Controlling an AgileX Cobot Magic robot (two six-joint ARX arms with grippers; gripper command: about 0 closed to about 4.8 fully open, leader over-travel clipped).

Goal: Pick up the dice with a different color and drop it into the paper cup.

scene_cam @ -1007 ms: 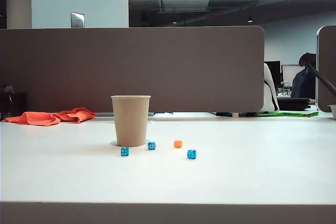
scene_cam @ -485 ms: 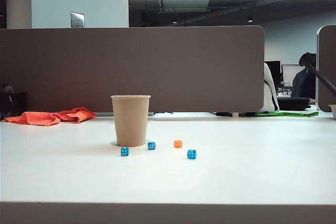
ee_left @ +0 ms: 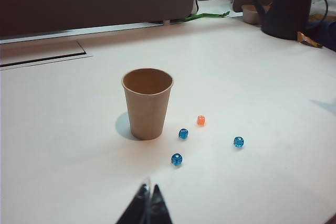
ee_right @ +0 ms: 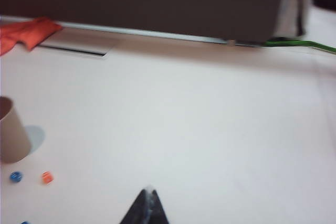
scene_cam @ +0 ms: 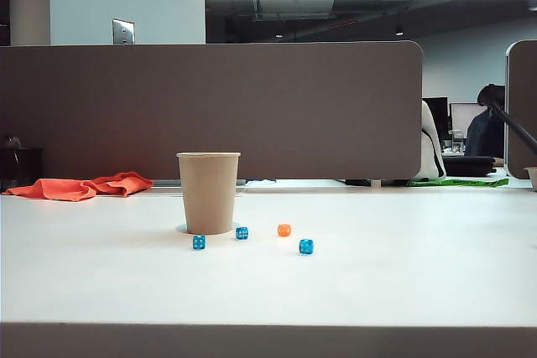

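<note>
The tan paper cup (scene_cam: 209,192) stands upright on the white table, also seen in the left wrist view as the paper cup (ee_left: 147,102) and at the edge of the right wrist view as the paper cup (ee_right: 11,136). The small orange dice (scene_cam: 284,230) lies just right of it; the orange dice (ee_left: 200,120) and orange dice (ee_right: 47,178) show in both wrist views. Three blue dice lie around it, one blue die (scene_cam: 306,246) nearest the front. My left gripper (ee_left: 148,188) is shut and empty, well short of the cup. My right gripper (ee_right: 149,190) is shut and empty, far from the dice. Neither arm shows in the exterior view.
An orange cloth (scene_cam: 80,186) lies at the table's back left. A grey partition (scene_cam: 210,111) runs along the far edge. A dark pitcher-like object (ee_left: 287,9) stands at the far side in the left wrist view.
Nothing on the table has moved in the exterior view; cup and dice stay in place.
</note>
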